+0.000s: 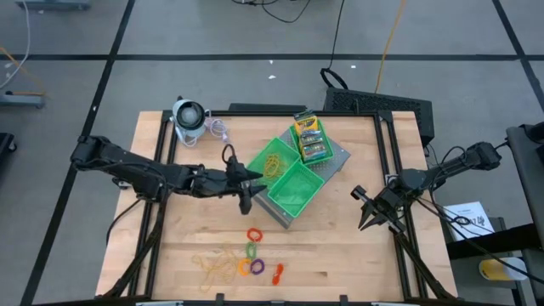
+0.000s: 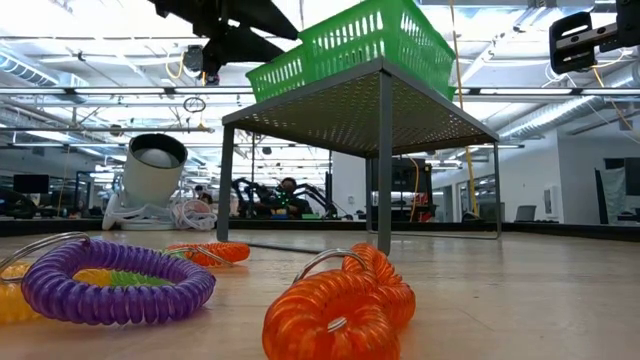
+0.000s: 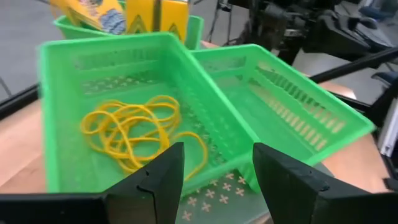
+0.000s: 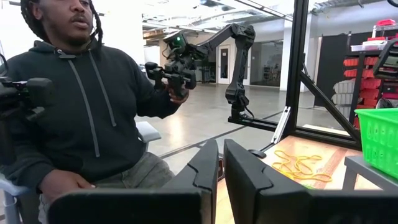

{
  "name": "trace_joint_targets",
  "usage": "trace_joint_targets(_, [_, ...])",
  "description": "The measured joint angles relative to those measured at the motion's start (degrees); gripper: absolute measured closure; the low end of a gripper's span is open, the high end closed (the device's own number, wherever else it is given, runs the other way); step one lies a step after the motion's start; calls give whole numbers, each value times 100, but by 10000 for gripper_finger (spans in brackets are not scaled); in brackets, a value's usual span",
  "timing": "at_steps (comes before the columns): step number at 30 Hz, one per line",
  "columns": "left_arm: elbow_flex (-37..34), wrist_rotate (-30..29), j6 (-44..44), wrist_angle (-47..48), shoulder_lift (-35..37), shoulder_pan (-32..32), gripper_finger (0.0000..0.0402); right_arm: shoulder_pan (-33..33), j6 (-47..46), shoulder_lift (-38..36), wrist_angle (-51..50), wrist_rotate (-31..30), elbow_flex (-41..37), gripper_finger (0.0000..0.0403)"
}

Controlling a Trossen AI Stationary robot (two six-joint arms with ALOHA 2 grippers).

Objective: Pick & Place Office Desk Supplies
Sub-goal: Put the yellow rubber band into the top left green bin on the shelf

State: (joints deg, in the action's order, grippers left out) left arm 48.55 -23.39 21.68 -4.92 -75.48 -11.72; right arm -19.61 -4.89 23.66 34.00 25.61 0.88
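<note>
Two fingers of the left gripper (image 3: 214, 180) stand apart with nothing between them, poised just over the near edge of the left tray (image 3: 56, 124), where a bunch of yellow rubber bands (image 3: 140, 130) lies on the floor. In the high view the same gripper (image 1: 246, 183) sits at the left corner of the trays (image 1: 293, 200), at the end of an arm reaching in from the left.

The far tray holds the card boxes (image 1: 309, 136); the tray nearest the table front is bare. So some bands and the boxes look placed already, and the gripper seems to be between a drop and the next pick.

What remains lies near the table's front edge: more tan rubber bands (image 1: 217, 265) in a loose tangle, and beside them the coiled rings, red (image 1: 254, 234), green (image 1: 252, 249), orange (image 1: 244, 267) and purple (image 1: 257, 266), with a twisted orange coil on a metal key ring just to their right. The low view shows a purple coil (image 2: 115, 280) and an orange one (image 2: 340, 305) flat on the wood.

The next move likely calls for the left arm to swing back toward the front, drop over one ring and close on its thin rim, which sits low and may slide.

The right gripper (image 1: 371, 212) waits closed and holding nothing at the table's right edge, well clear of the trays.
</note>
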Motion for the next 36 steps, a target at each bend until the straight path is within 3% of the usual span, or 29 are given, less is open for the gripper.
trace_joint_targets(13, [-3, -414, -324, -150, 80, 10, 199, 1, 0, 0, 0, 0, -1, 383])
trace_joint_targets(26, [-6, -618, -928, -32, 979, -305, 199, 0, 1, 0, 0, 0, -1, 383])
trace_joint_targets(31, [1, 300, -1073, 11, 1272, -972, 199, 1, 2, 2, -2, 0, -2, 383])
trace_joint_targets(33, [1, 686, -722, 333, 1273, -1338, 199, 1, 0, 0, 0, 0, 0, 383])
trace_joint_targets(36, [1, 689, 55, 1077, 1205, -1968, 199, 1, 0, 0, 0, 0, -1, 383])
